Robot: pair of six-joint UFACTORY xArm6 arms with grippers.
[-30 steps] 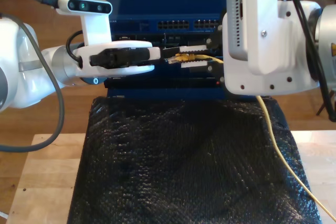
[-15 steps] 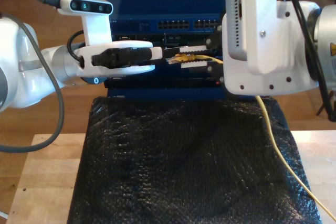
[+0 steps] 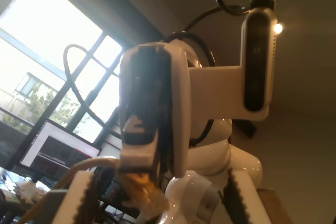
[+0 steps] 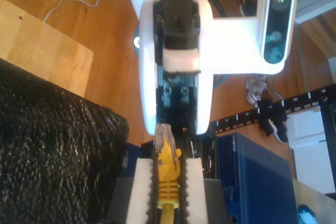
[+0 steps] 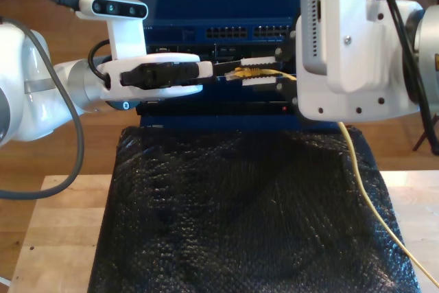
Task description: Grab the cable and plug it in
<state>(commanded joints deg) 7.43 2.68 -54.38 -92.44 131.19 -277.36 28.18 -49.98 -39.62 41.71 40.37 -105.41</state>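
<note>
My second gripper (image 4: 168, 166) has its white, ribbed foam fingers (image 4: 143, 187) clamped on the cable (image 4: 167, 179), gripping the ridged yellow boot just behind the plug. The clear plastic plug (image 4: 160, 136) sticks out past the fingertips toward my first gripper (image 3: 157, 192). Its fingers (image 3: 79, 198) stand wide apart, one on each side of the plug end. I cannot tell whether they touch it.

In the exterior view the held end sits at about 12 o'clock from the black mat (image 5: 240, 217), just in front of the blue network switch (image 5: 212, 5) and below its row of ports (image 5: 247, 32). The slack trails from there toward 5 o'clock across the mat.

The cable looks light and limp, so I judge only the boot and plug give any stiffness. The rubbery boot is the right place to hold: its ridges bite into foam, and it keeps the plug aimed. The plug is hard, smooth and small. Its thin clip looks brittle, so I would not squeeze across it. The trailing length may tug sideways and twist the plug off line.

The mat is dark, glossy and pebbled like bubble wrap. It lies on a pale wooden table (image 5: 62, 224). The switch is a boxy metal case with square sockets.
</note>
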